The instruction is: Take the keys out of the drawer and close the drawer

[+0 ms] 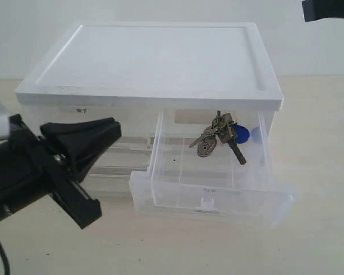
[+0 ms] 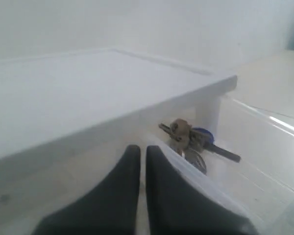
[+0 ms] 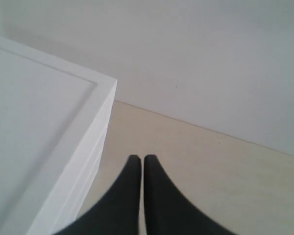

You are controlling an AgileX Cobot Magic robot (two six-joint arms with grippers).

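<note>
Lying toward the back of the open drawer [image 1: 209, 197], the keys [image 1: 221, 137] are resting on its clear floor, just below the front edge of the cabinet [image 1: 155, 57] top. Their blue fob [image 1: 241, 135] is showing on the right of the bunch, the round grey tag [image 1: 207, 148] is hanging toward the left, and one dark-headed key is pointing forward and to the right. The drawer is the right-hand one of the upper row and is sticking out over the table [image 1: 321, 143], with its small white tab [image 1: 206, 202] facing front.

The left gripper [image 1: 114, 129] is hovering in front of the cabinet, left of the drawer, aiming toward the drawer's left wall. Its fingers [image 2: 130, 166] are lying together with only a thin slit between them, and they are gripping nothing and touching nothing. In the left wrist view the keys [image 2: 191, 139] are sitting just past the tips, behind the clear wall.

The right gripper [image 3: 138, 159] is hanging high beside the cabinet's corner, over bare table, well away from the keys. Its fingers [image 3: 157, 181] are also pressed together and empty. In the exterior view only a black piece at the top right corner is showing.
</note>
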